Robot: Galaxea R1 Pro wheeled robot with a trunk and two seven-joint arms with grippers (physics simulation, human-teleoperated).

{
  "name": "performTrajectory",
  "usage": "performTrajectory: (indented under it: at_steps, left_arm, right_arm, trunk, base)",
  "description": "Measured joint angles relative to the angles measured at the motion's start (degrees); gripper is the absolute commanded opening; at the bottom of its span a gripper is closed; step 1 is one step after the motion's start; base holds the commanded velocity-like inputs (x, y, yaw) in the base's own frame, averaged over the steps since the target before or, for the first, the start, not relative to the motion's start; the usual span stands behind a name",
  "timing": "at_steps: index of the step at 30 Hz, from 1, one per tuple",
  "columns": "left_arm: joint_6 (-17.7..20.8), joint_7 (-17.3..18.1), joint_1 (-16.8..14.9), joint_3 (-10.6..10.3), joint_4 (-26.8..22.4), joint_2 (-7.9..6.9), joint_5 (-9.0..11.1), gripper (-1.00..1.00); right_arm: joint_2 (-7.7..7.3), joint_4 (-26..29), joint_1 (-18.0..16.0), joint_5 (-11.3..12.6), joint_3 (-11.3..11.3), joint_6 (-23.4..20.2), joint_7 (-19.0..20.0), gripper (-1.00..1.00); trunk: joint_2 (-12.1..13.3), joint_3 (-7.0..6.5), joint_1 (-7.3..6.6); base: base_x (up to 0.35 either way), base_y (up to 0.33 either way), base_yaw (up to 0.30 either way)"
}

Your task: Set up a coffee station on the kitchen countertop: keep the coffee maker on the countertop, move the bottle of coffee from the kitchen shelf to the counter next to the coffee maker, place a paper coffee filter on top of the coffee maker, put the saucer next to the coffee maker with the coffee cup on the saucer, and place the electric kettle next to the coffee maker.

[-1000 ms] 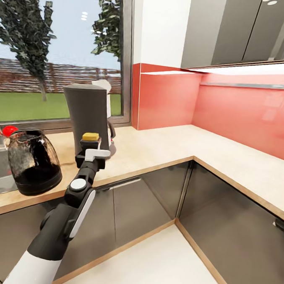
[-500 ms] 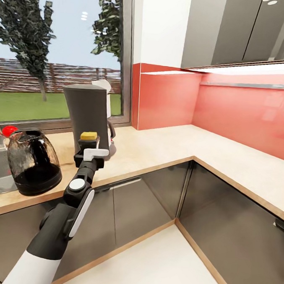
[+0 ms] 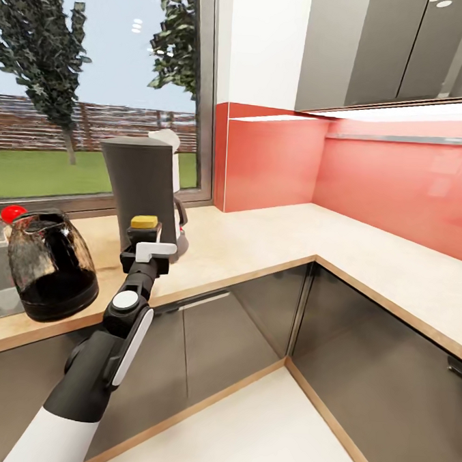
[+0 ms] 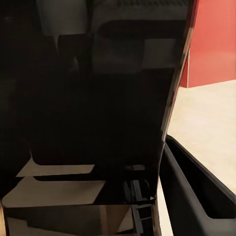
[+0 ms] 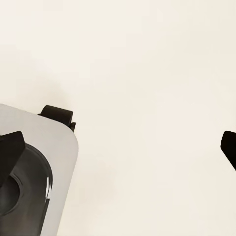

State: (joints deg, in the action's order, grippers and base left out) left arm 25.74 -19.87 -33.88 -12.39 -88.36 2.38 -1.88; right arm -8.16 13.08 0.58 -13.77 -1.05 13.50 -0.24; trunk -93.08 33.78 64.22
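Now the left gripper (image 3: 145,243) holds the bottle of coffee (image 3: 145,231), its fingers pinching the dark body below the yellow cap, just in front of the coffee maker (image 3: 139,184) on the table (image 3: 271,237). Left of both stands the electric kettle (image 3: 50,266). The right fingers (image 5: 11,147) look spread above a pale floor.
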Motion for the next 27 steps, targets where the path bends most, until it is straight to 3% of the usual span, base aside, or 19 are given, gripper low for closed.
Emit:
performTrajectory:
  at_steps: [11,27]
  left_arm:
    - [0.0,0.1,0.0,0.0,0.0,0.00,0.0,-1.00]
    - [0.0,0.1,0.0,0.1,0.0,0.00,0.0,-1.00]
  right_arm:
    - [0.00,0.0,0.0,0.0,0.0,0.0,0.0,1.00]
    - [0.00,0.0,0.0,0.0,0.0,0.0,0.0,1.00]
  trunk:
    - [0.0,0.00,0.00]
    - [-4.0,1.79,2.19]
  base:
    - [0.029,0.000,0.000]
    - [0.000,0.000,0.000]
